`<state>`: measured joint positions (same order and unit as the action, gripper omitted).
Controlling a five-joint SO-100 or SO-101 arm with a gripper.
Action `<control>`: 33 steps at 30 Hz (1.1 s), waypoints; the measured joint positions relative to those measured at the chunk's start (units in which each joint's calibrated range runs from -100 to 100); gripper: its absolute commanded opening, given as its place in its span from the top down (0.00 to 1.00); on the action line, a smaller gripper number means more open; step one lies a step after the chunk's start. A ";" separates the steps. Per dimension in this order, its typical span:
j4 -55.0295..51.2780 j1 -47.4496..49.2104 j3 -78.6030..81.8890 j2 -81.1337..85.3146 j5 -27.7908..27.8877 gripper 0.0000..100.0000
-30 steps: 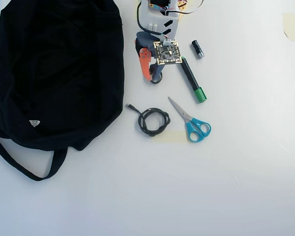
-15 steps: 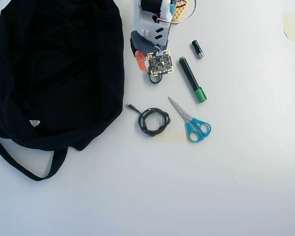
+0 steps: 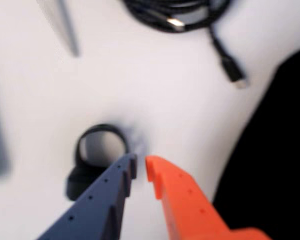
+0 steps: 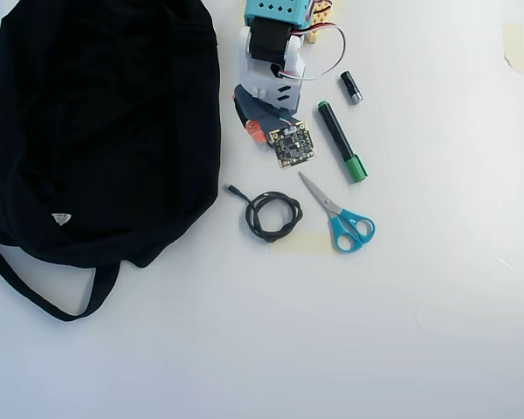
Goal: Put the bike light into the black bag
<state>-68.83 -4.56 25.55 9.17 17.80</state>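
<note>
The bike light (image 3: 97,160), a small black block with a round loop strap, lies on the white table in the wrist view, just left of my gripper's tips and partly behind the grey-blue finger (image 3: 110,195). My gripper (image 3: 140,167) is shut but for a narrow slit, with nothing between the jaws. The black bag (image 3: 280,150) fills the right edge of that view. In the overhead view the bag (image 4: 105,122) lies at the left and my gripper (image 4: 250,127) hangs beside its right edge. The bike light is hidden under the arm there.
A coiled black cable (image 4: 273,216) lies below the gripper in the overhead view and shows at the top of the wrist view (image 3: 175,12). Blue-handled scissors (image 4: 341,214), a green marker (image 4: 339,142) and a small black-and-silver cylinder (image 4: 351,87) lie right of the arm.
</note>
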 measured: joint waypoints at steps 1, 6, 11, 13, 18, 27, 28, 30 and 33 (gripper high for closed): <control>-0.52 0.66 0.00 0.00 -0.63 0.89; -3.26 3.38 0.00 0.00 -4.35 0.73; -3.69 3.45 0.00 0.00 -6.89 0.61; -3.69 3.23 1.02 0.00 -7.33 0.58; -3.69 3.60 4.95 0.00 -7.52 0.56; 1.03 3.45 9.51 0.00 -7.52 0.57; 1.89 3.53 10.14 0.00 -7.52 0.57; 3.35 3.60 10.69 0.00 -7.52 0.57; 4.47 3.38 10.93 0.00 -7.52 0.57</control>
<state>-64.36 -1.18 36.48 9.17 10.28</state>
